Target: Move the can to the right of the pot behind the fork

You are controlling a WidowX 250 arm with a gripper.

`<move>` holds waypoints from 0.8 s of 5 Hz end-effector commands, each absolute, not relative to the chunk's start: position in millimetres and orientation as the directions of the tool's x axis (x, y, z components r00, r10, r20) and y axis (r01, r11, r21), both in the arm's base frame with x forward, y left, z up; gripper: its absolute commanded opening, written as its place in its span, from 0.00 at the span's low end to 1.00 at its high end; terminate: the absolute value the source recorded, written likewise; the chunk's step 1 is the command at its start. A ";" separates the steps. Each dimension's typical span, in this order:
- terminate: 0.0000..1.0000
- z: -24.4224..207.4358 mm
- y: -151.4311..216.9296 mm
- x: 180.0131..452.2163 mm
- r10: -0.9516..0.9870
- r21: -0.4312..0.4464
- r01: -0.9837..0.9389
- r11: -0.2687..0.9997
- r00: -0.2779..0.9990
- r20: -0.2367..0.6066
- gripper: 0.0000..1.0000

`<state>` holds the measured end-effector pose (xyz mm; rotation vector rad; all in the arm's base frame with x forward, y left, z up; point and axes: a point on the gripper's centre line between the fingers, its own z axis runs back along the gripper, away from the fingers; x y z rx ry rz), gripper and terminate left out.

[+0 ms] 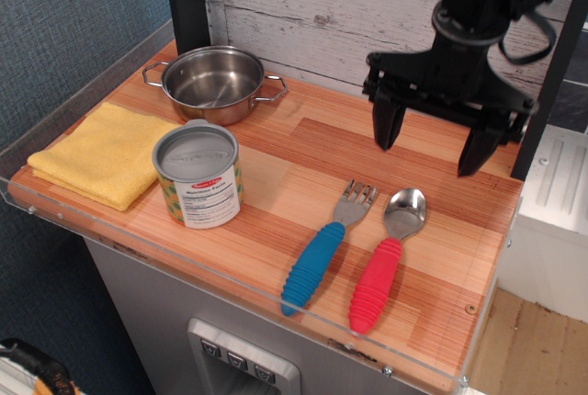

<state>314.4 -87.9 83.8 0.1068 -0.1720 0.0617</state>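
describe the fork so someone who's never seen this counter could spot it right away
Start at the wooden counter and look to its front right part, below the open black gripper. Two utensils lie there side by side, handles toward the front edge. The fork is the left one, with silver tines and a ribbed blue handle; the spoon beside it has a round bowl and a red handle.
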 end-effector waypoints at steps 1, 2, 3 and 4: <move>0.00 102.1 -49.0 254.2 -0.032 0.192 0.015 0.981 0.996 0.089 1.00; 0.00 98.7 -20.7 225.2 -0.067 0.182 0.061 0.982 0.997 0.031 1.00; 0.00 90.8 2.7 204.6 -0.064 0.215 0.066 0.974 0.998 -0.017 1.00; 0.00 83.0 26.5 194.5 -0.080 0.216 0.084 0.973 0.996 -0.029 1.00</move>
